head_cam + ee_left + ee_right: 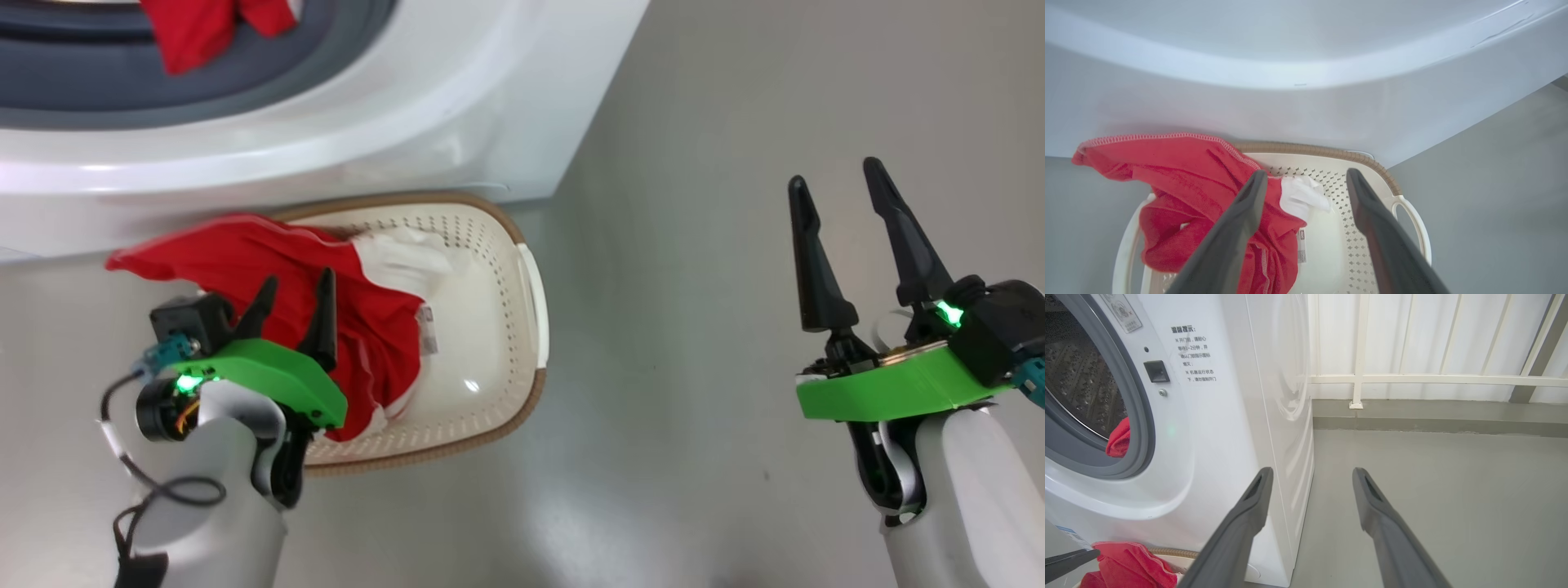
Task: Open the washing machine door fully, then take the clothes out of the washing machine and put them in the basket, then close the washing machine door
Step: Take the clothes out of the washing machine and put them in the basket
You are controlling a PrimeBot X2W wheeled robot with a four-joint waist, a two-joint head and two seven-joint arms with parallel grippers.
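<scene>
**A:** From the head view, where does the load lie?

**B:** A bright red soft garment with white panels [269, 253] lies partly inside the cream perforated plastic basket [408, 198] with the brown woven-look rim. One corner hangs out over the basket's left rim, toward the big white washing machine [408, 106]. The left gripper [298, 279] hovers just above the basket, fingers spread wide, holding nothing. The right gripper [834, 173] is well apart from the basket, also wide and empty.

**A:** And from the left wrist, which way does it run?

**B:** The garment's long axis slants from that outside corner down toward the basket's floor, with the white end near the basket's middle. My worry is that the overhang could pull the cloth out onto the grey floor [1494, 183], or that a rising finger could snag it.

**A:** The right wrist?

**B:** More red cloth [1118, 439] sits above the basket at the lip of the perforated steel drum [1077, 375], against the grey rubber ring [1141, 428]. I think it could be overlooked, or pinched when the door closes
</scene>
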